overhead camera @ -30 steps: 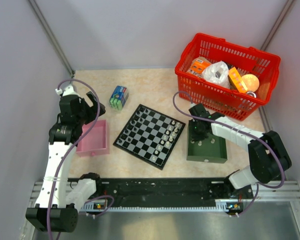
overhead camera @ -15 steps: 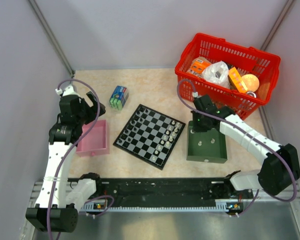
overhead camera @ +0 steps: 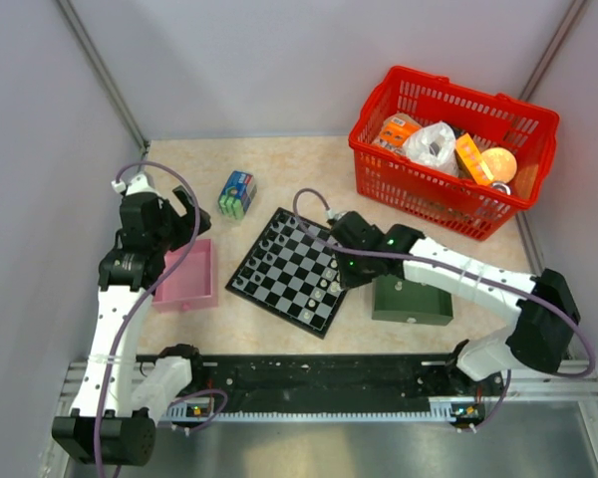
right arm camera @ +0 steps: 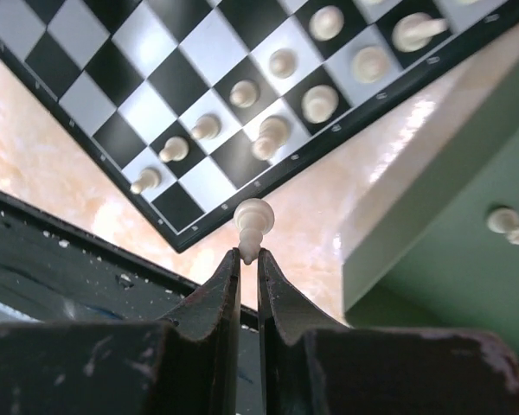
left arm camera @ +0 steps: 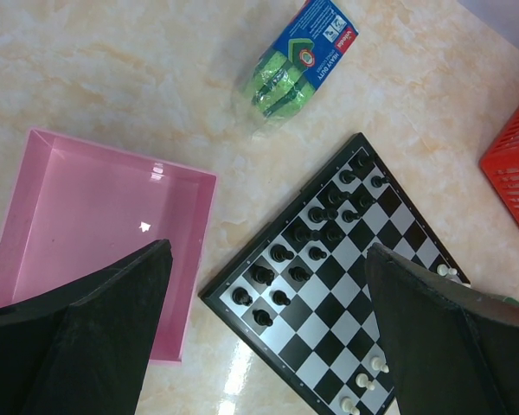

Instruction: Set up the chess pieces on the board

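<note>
The board (overhead camera: 294,274) of black and silvery checks lies mid-table, turned like a diamond. Dark pieces (left arm camera: 285,255) stand along its left side, pale pieces (right arm camera: 268,134) along its right side. My right gripper (right arm camera: 248,255) is shut on a pale pawn (right arm camera: 253,223) by its head, held above the board's right corner; in the top view the right gripper (overhead camera: 341,274) hangs over that edge. My left gripper (overhead camera: 175,214) is open and empty, high above the pink tray (left arm camera: 86,233), with its fingers (left arm camera: 95,337) wide apart. A pale piece (right arm camera: 506,223) lies in the green tray (right arm camera: 467,259).
A red basket (overhead camera: 448,149) of packaged goods stands at the back right. A blue-and-green pack (overhead camera: 236,193) lies behind the board. The green tray (overhead camera: 411,301) sits right of the board, the pink tray (overhead camera: 187,274) left of it. A black rail (overhead camera: 319,383) runs along the near edge.
My right gripper has moved left from above the green tray to over the board's right edge, carrying a pale pawn. The left arm has not moved.
</note>
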